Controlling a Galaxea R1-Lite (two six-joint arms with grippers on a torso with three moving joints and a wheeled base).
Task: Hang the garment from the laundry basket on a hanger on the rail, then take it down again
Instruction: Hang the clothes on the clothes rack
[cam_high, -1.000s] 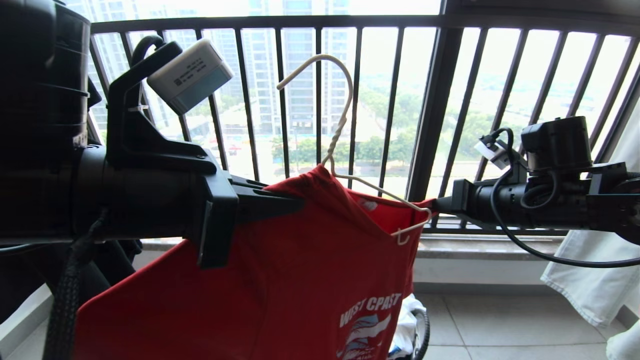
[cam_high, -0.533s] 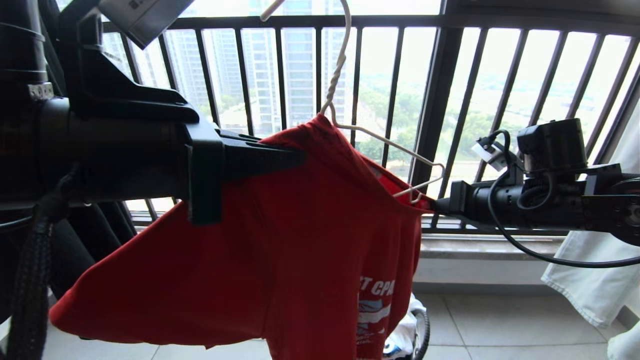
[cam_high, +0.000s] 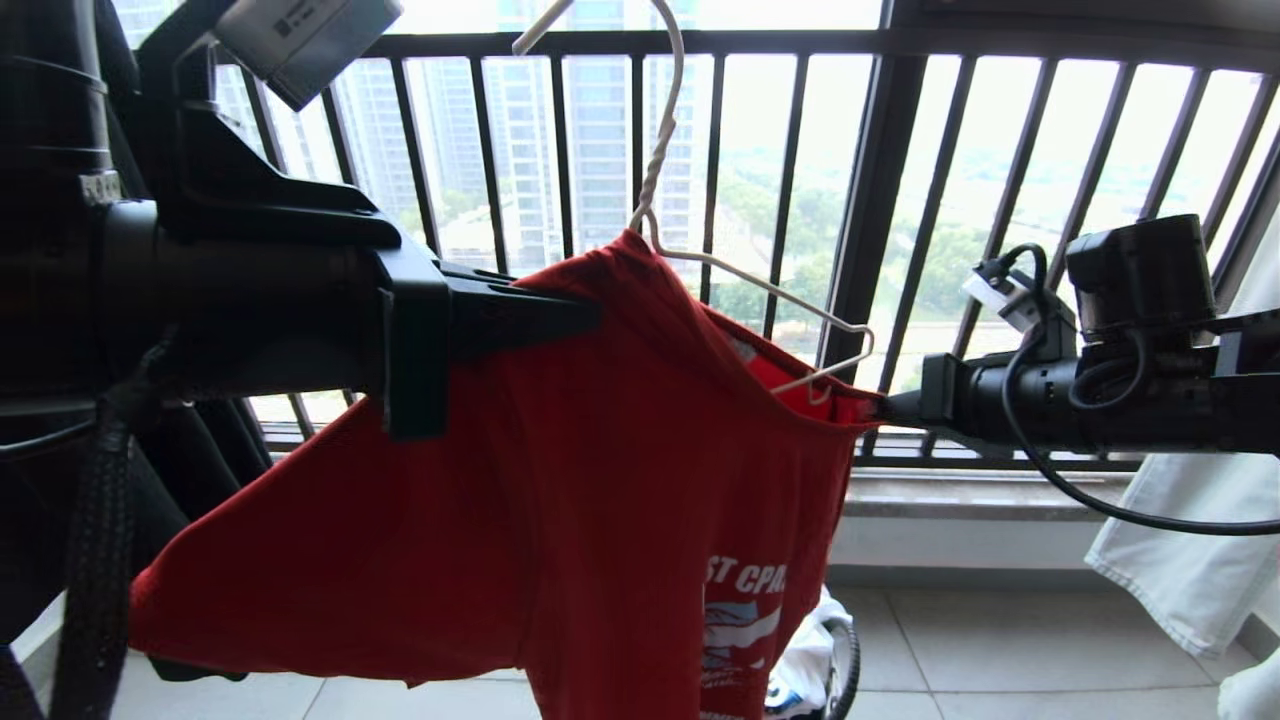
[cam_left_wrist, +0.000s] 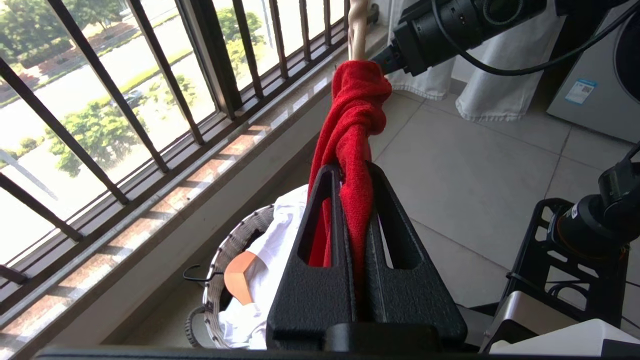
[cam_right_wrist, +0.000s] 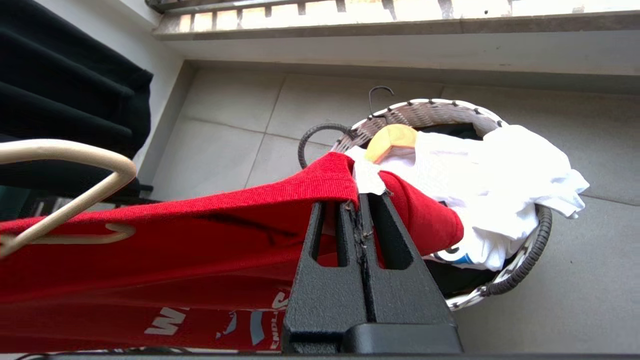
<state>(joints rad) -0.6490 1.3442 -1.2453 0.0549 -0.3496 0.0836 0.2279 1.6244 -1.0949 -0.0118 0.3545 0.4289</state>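
Observation:
The garment (cam_high: 600, 480), a red T-shirt with a white and light-blue print, hangs stretched between my two grippers, high above the floor. My left gripper (cam_high: 590, 310) is shut on a bunched fold of it (cam_left_wrist: 350, 210). My right gripper (cam_high: 885, 408) is shut on its edge at the other side (cam_right_wrist: 320, 185). The cream wire hanger (cam_high: 700, 260) sits inside the neck opening, one arm sticking out on the right, its hook running past the top of the head view. The laundry basket (cam_right_wrist: 525, 260) stands on the floor below. The rail is out of view.
The black railing (cam_high: 870, 200) of vertical bars runs close behind the garment. A pale garment (cam_high: 1180, 560) hangs at the right and a black one (cam_high: 210, 450) at the left. White clothes (cam_right_wrist: 500, 180) and a wooden hanger (cam_right_wrist: 390, 142) lie in the basket.
Both grippers have lifted the garment and the hanger; the left side rose most, and the hook now passes out of the top of the head view. The grips have not changed.

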